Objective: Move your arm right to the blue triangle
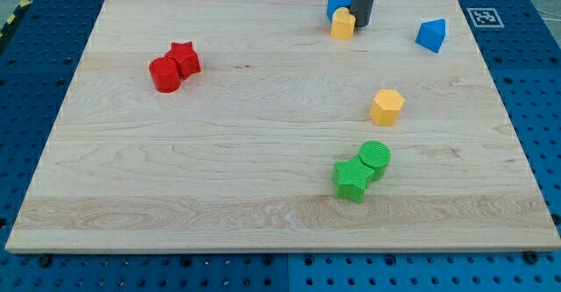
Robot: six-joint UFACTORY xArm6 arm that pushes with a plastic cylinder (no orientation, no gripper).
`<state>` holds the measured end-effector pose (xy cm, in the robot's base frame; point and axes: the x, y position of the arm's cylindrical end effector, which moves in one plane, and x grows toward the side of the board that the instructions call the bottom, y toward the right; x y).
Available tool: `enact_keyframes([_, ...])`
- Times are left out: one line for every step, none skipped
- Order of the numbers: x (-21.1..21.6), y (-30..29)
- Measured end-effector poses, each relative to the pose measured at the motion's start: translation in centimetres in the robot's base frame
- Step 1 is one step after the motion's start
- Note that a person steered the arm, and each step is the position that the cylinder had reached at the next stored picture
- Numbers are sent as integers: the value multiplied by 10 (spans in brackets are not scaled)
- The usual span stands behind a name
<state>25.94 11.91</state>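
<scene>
Wooden tabletop (263, 213) sits on a blue perforated base (26, 81). A black-and-white marker tag (484, 17) lies on the base off the far-right corner.

No claw on this arm, so there is no clench or release to report; it ends in a dark rod. My tip (363, 26) is down at the far edge of the tabletop, right of centre. It stands just beside the right side of a small yellow block (343, 24), touching or nearly so; contact cannot be settled. Shape of that yellow block is a heart. Behind it, partly hidden by the rod, is a blue block (337, 3), shape unclear.

Blue triangle (431, 35) lies to the right of my tip, near the far-right corner, clearly apart from the rod. Bare wood between the two.

Other blocks:
- Yellow hexagon-like block (387, 106), right of centre, nearer than the triangle and a little left of it.
- Green cylinder (375, 157) and green star (351, 179), touching, in the near-right part; the star is the nearer and more leftward of the pair.
- Red cylinder (164, 74) and red star (185, 59), touching, on the far-left side; the star is to the right and slightly farther.

Both pairs are well apart from my tip.
</scene>
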Motion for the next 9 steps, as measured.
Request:
enact_keyframes([-11,2])
enact_keyframes([-24,8])
enact_keyframes([-46,12])
enact_keyframes([-68,28])
enact_keyframes([-68,28])
enact_keyframes([-68,36])
enact_keyframes([-67,81])
enact_keyframes([-67,142])
enact_keyframes([-68,171])
